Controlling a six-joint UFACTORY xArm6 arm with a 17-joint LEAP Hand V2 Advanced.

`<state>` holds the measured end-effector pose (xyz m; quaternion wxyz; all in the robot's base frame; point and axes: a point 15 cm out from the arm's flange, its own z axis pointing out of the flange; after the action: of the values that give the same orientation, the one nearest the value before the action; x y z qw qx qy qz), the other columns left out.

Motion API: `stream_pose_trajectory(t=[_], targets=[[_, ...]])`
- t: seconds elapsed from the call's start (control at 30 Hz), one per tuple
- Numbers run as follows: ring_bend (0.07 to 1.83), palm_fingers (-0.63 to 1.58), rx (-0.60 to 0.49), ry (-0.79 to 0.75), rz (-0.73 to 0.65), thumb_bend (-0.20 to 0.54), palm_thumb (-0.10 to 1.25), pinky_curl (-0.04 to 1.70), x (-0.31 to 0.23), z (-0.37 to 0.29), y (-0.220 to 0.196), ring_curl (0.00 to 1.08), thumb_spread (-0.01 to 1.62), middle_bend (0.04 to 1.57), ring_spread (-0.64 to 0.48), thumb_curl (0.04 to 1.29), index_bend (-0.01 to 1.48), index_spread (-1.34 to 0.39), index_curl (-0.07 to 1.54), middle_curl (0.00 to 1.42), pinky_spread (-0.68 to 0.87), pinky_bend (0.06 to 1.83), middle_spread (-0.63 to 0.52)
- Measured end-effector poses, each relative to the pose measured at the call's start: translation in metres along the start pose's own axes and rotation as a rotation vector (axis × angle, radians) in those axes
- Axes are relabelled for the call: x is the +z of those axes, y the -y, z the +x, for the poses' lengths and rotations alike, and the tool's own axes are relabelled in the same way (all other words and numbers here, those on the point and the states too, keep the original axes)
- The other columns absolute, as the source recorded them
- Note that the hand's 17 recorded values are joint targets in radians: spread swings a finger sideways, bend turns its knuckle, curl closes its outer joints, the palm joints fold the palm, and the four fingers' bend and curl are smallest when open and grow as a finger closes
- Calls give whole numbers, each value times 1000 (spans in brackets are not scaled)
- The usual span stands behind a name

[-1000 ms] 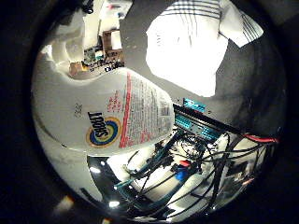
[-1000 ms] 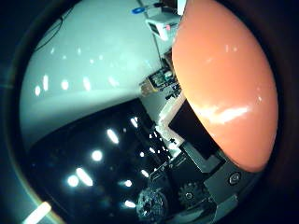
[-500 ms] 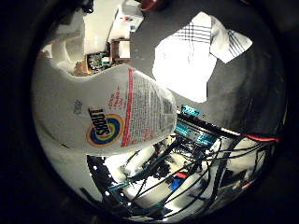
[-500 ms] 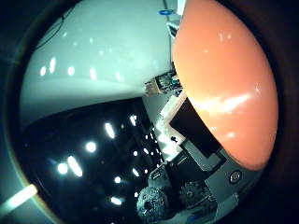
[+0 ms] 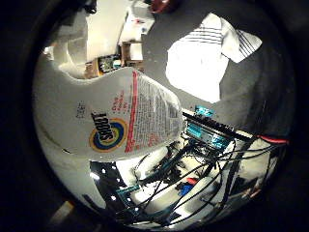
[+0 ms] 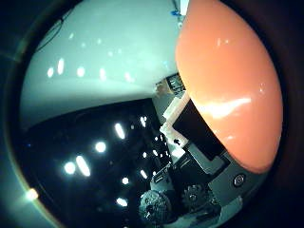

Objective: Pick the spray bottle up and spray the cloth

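Observation:
The white spray bottle [image 5: 120, 121], with a yellow and blue label, fills much of the little finger side view, close against the palm. Its orange top [image 6: 228, 85] bulks large in the thumb side view. My right hand [image 6: 190, 137] has white and black finger parts lying against that orange top, curled round the bottle. The cloth [image 5: 203, 63], white with dark stripes at one end, lies crumpled on the dark grey table [image 5: 159, 38], well away from the palm and beyond the bottle.
White boxes and small items [image 5: 137, 24] stand on the table past the bottle, with a red object [image 5: 161, 5] beside them. The thumb side view looks out at a pale ceiling [image 6: 104, 57] and reflected lights.
The whole picture has shifted and the cloth looks smaller and farther off, so the hand has moved. The bottle keeps its place against the palm.

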<state>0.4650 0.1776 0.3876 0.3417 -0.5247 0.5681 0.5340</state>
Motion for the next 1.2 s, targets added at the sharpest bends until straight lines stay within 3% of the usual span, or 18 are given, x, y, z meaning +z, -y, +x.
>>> stream_pose_trajectory(t=[0.23,0.37,0.5,0.63,0.73,0.93,1.2], targets=[[1453,1227,-17,-50,6,-7,1024,634,0,20,6,572,999,1334,-198,1103,1160,-259,653,692,-301,1287,-178],[1454,1227,-137,-97,19,-7,1024,635,-1,-10,-15,572,999,1334,-198,1101,1161,-259,653,694,-304,1287,-179],[1455,1225,-342,-194,30,-7,1025,640,16,-49,-46,572,999,1331,-198,1100,1162,-259,653,695,-306,1291,-180],[1456,1224,-564,-256,31,-9,1016,643,59,-89,-72,572,988,1330,-198,1104,1163,-258,653,698,-306,1290,-181],[1456,1224,-650,-264,4,-11,1014,641,104,-92,-91,572,978,1330,-198,1103,1164,-258,653,699,-305,1285,-182],[1454,1228,-774,-242,-78,-11,1006,641,187,-84,-118,571,952,1329,-198,1100,1161,-258,652,700,-303,1286,-181],[1453,1229,-868,-180,-127,-12,1003,638,257,-88,-98,571,932,1328,-198,1099,1160,-258,652,700,-300,1287,-180]])
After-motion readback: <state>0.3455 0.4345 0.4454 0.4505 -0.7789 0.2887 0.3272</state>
